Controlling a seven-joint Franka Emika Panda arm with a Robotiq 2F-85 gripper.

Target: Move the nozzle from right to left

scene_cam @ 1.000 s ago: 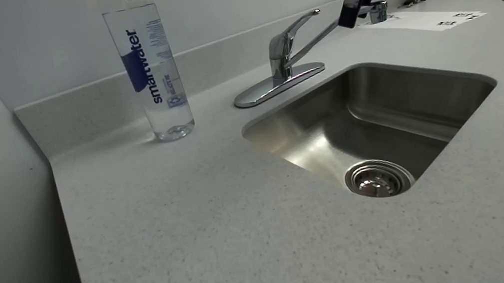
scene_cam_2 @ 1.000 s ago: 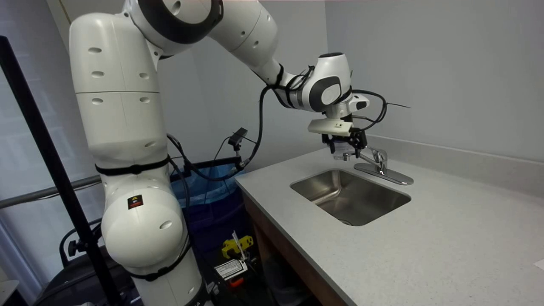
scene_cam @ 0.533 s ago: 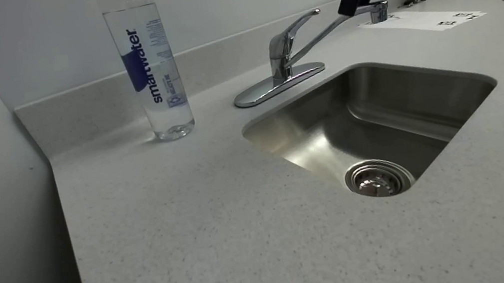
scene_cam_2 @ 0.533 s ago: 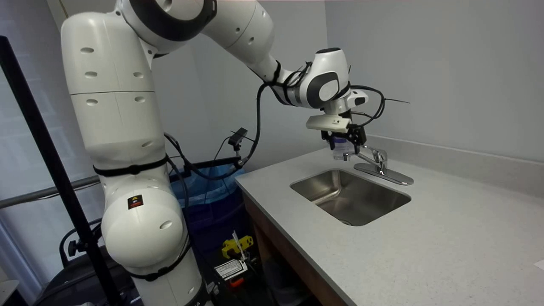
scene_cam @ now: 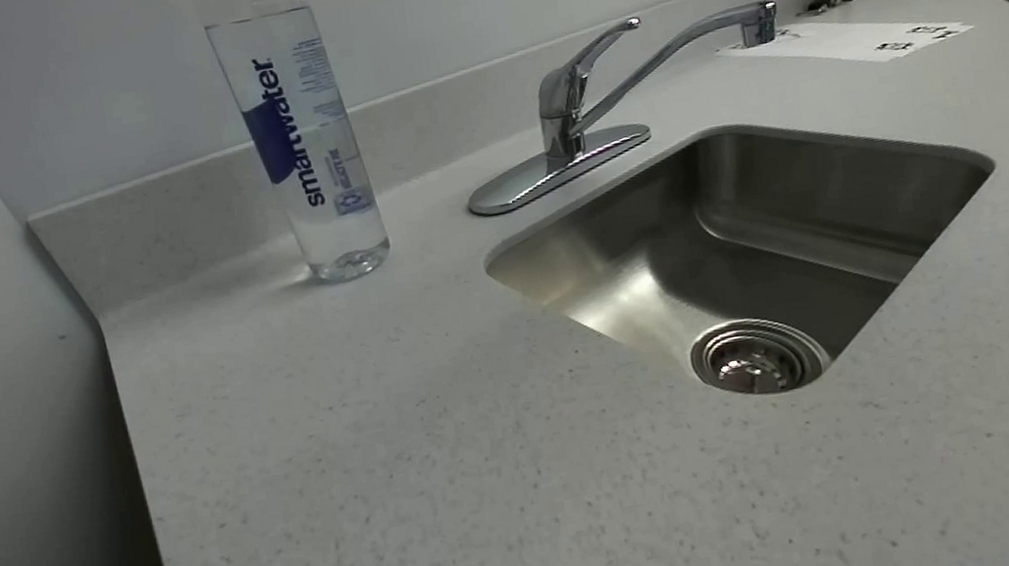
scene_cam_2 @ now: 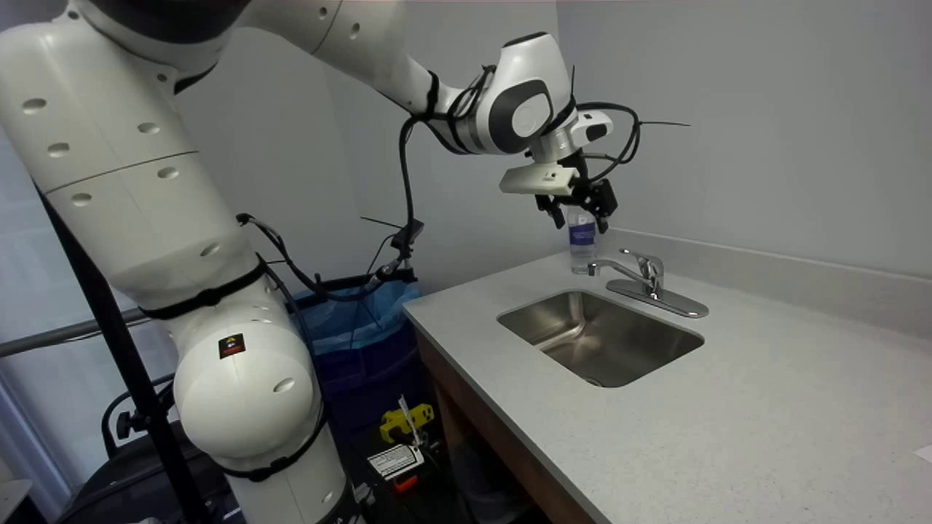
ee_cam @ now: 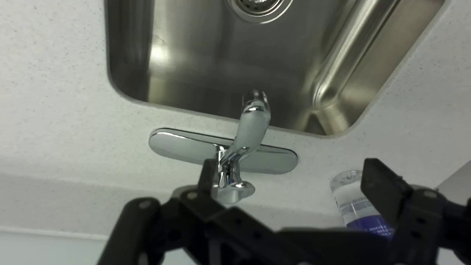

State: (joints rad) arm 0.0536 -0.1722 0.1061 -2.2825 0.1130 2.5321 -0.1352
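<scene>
The nozzle is a slim arched chrome spout (scene_cam: 679, 43) with a downturned tip. It also shows in an exterior view (scene_cam_2: 617, 267). In the wrist view the nozzle (ee_cam: 254, 125) reaches over the sink's edge. The short lever handle (scene_cam: 603, 45) stands on top of the faucet. My gripper (scene_cam_2: 581, 222) is open and empty, raised above the faucet and apart from it. In the wrist view my gripper (ee_cam: 292, 172) has its fingers wide apart, one partly in front of the faucet's lever. Only a dark bit of it shows at an exterior view's top edge.
A steel sink (scene_cam: 813, 183) lies in front of the faucet. A tall water bottle (scene_cam: 297, 154) stands on the counter beside the faucet, near the side wall; it also shows behind my gripper (scene_cam_2: 582, 251). The backsplash (scene_cam: 189, 211) runs behind the faucet. White paper (scene_cam: 846, 44) lies beyond the spout.
My gripper has risen from the spout and drawn back; it hid part of the spout a second ago. The arm has swung back toward its base. The spout has not visibly moved.
</scene>
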